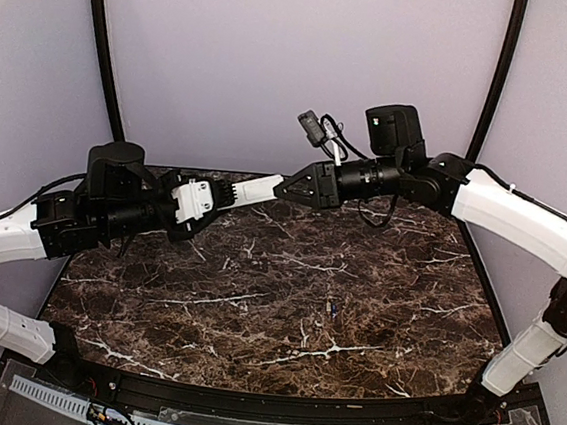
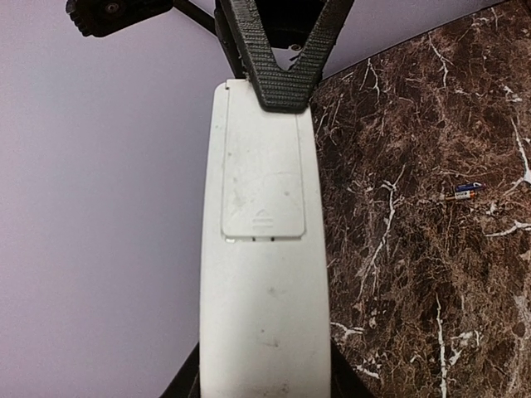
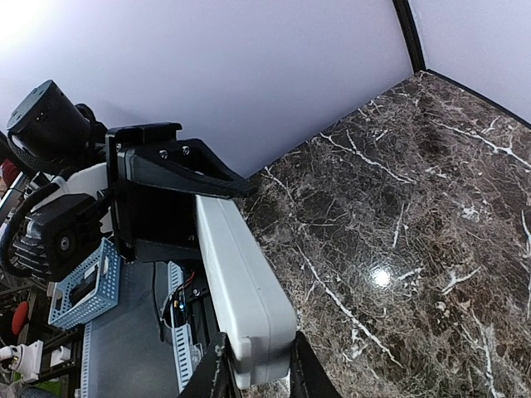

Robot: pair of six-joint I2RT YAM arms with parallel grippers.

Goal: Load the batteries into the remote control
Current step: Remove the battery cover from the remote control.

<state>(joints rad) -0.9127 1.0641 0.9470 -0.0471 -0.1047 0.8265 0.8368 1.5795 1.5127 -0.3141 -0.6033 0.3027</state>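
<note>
- Left hand (image 1: 217, 196) is clamped on one end of the remote control (image 1: 253, 191) and holds it up in the air as a roughly level bar.
- Right hand (image 1: 286, 187) is closed on the opposite end of the remote control. One of its two black ridged fingers (image 2: 251, 50) forms a V over that tip.
- Seen from the right wrist camera, one finger sits tight against each side of that end of the remote control.
- The remote control is a slim white plastic bar stretched between the two hands, and its back faces the left wrist camera.
- A rectangular lid (image 2: 264, 178) lies in that back, at the end nearer the right hand. It is shut and flush, with a small ridged mark near its inner edge.
- The table (image 1: 255, 300), dark brown marble with white veins, lies below the remote control and does not touch it.
- Two batteries lie on their sides on the table, well apart from the remote control, nearer the arm bases than the remote is. One is a tiny dark cylinder with a blue band and a gold-coloured end.
- A plain pale wall (image 1: 278, 61) stands behind the remote control.
</note>
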